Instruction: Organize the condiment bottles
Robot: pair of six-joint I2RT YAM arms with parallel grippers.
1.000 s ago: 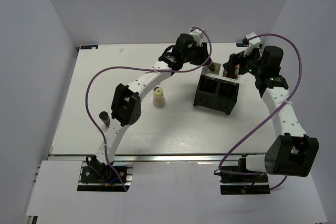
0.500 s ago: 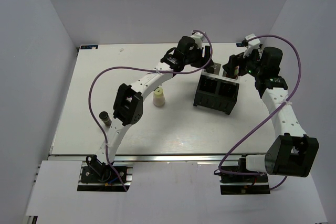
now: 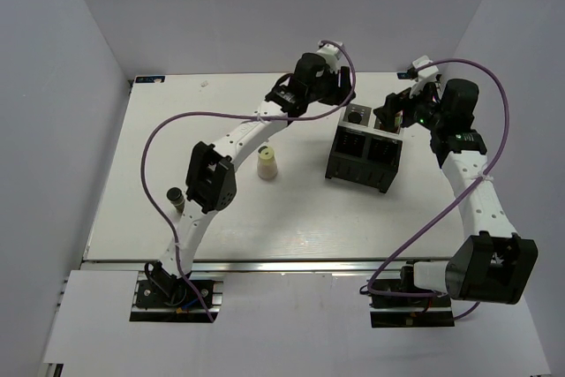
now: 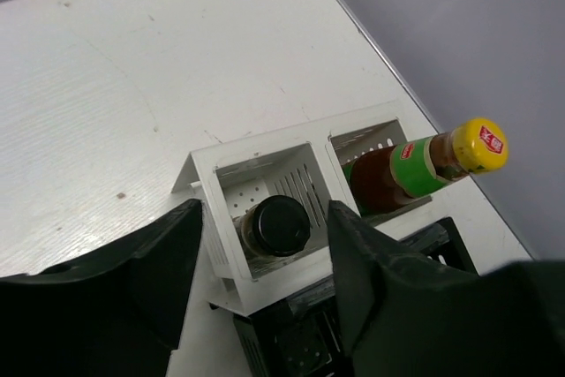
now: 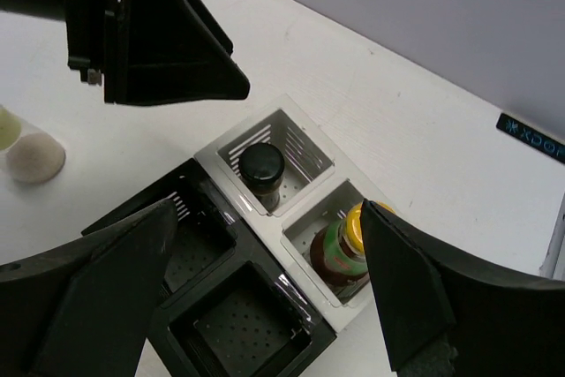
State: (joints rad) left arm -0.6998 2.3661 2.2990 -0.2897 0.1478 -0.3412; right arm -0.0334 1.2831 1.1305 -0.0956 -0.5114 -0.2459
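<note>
A dark jar with a black lid [image 4: 282, 225] stands in the left white compartment [image 4: 207, 192] behind the black rack [image 3: 362, 158]. The red sauce bottle [image 4: 415, 169], with its green neck and yellow cap, leans in the white compartment beside it. My left gripper [image 4: 265, 297] hovers above the jar, open and holding nothing. My right gripper [image 5: 265, 306] is wide open over the rack, with the jar [image 5: 262, 168] and sauce bottle [image 5: 340, 245] below it. A cream bottle [image 3: 267, 163] stands on the table left of the rack. A second dark jar [image 3: 177, 198] stands by the left arm.
The black rack's two front compartments [image 5: 229, 306] hold nothing. In the right wrist view my left gripper [image 5: 150, 33] hangs close over the rack's far side. Grey walls stand close behind and to the right of the rack.
My left gripper has let go of the dark jar, which now stands in the white compartment. The gripper has drawn back and up. The right arm has barely moved.
</note>
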